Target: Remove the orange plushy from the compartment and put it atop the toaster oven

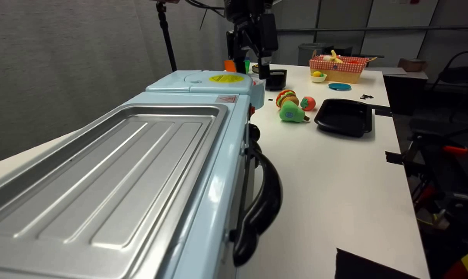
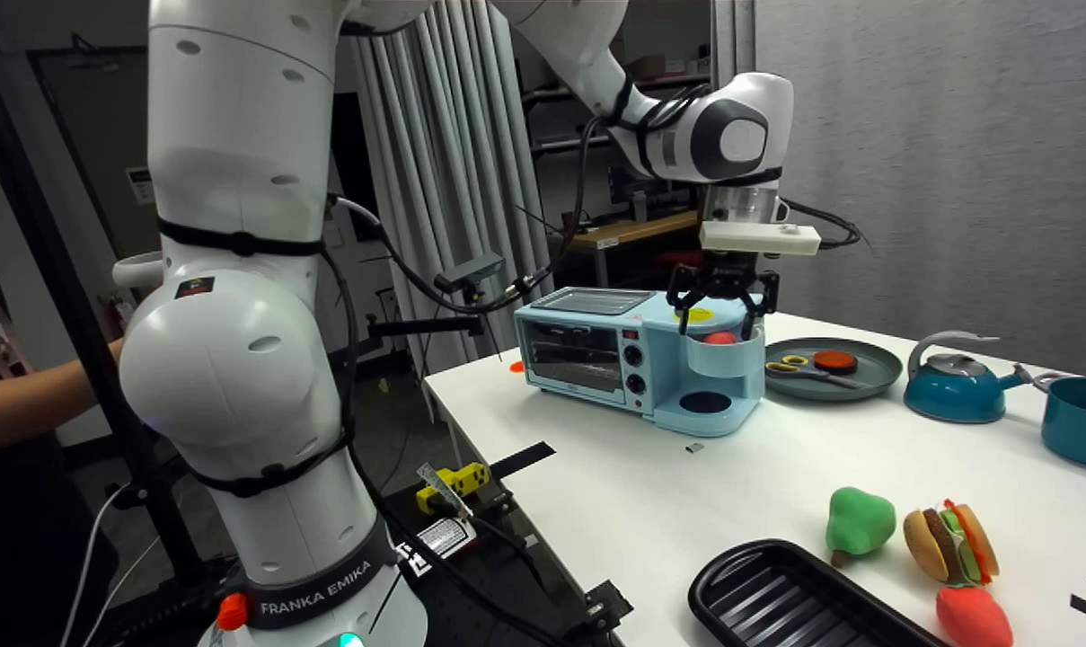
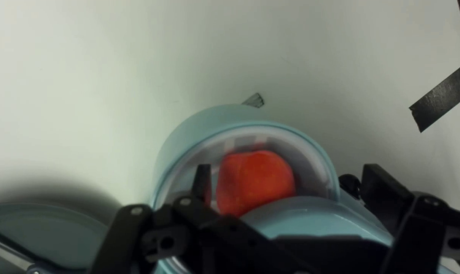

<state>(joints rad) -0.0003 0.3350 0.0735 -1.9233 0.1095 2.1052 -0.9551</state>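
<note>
The orange plushy (image 3: 256,180) sits inside the round pale-blue compartment (image 3: 191,129) at the end of the toaster oven. Its top shows above the compartment (image 2: 727,359) rim as a red-orange bump (image 2: 719,339) in an exterior view. No green patch shows. The pale-blue toaster oven (image 1: 226,155) has a ribbed metal top and black handle; it also shows in an exterior view (image 2: 594,302). My gripper (image 2: 715,331) is open and points down over the compartment. In the wrist view (image 3: 287,170), one finger is beside the plushy's left side, the other outside the compartment's right rim.
A grey-green plate (image 2: 875,382) with scissors and a red-orange disc lies beside the oven. A teal kettle (image 2: 956,388) and teal pot (image 2: 1081,422) stand farther along. A toy pear (image 2: 859,521), toy burger (image 2: 951,544), red toy (image 2: 974,616) and black dish (image 1: 346,116) are on the table.
</note>
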